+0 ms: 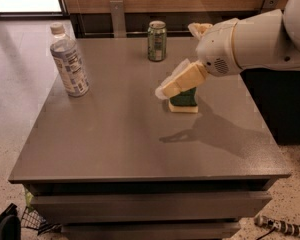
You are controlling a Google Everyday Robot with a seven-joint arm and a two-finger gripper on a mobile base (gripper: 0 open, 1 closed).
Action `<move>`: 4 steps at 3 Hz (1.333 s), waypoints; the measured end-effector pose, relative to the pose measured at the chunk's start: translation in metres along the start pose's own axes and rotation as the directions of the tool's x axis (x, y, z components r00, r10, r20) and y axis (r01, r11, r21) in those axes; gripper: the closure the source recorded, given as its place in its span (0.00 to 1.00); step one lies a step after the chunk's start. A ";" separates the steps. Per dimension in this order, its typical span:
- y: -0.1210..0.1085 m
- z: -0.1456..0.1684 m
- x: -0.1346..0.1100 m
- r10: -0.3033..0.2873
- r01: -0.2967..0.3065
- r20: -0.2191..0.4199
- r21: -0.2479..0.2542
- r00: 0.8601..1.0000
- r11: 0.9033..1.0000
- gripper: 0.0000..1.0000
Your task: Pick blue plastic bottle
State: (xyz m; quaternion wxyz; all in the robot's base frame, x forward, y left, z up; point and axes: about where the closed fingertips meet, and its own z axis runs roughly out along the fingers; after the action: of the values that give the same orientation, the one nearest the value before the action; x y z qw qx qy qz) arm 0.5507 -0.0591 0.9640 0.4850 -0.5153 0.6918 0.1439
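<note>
The blue plastic bottle [69,59] stands upright near the table's left edge: clear plastic, white cap, pale label with dark print. My gripper [176,84] reaches in from the right on a white arm and hangs above the table's middle, well to the right of the bottle and apart from it. Its cream-coloured fingers point left and down, in front of a sponge.
A short green drink can [157,40] stands at the back centre. A green and yellow sponge [185,101] lies right of centre, partly behind my gripper. The grey table [115,144] has drawers below. A wooden wall and dark rail run behind.
</note>
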 end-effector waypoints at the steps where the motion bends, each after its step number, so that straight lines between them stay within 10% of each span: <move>1: 0.003 0.015 -0.011 0.004 -0.005 0.085 0.007 0.996 1.000 0.00; 4: 0.020 0.074 -0.031 0.041 -0.026 0.180 -0.082 0.983 0.996 0.00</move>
State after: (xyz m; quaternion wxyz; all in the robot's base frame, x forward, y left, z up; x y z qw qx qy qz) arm 0.5726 0.0191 0.9475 0.5226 -0.5072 0.6471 0.2256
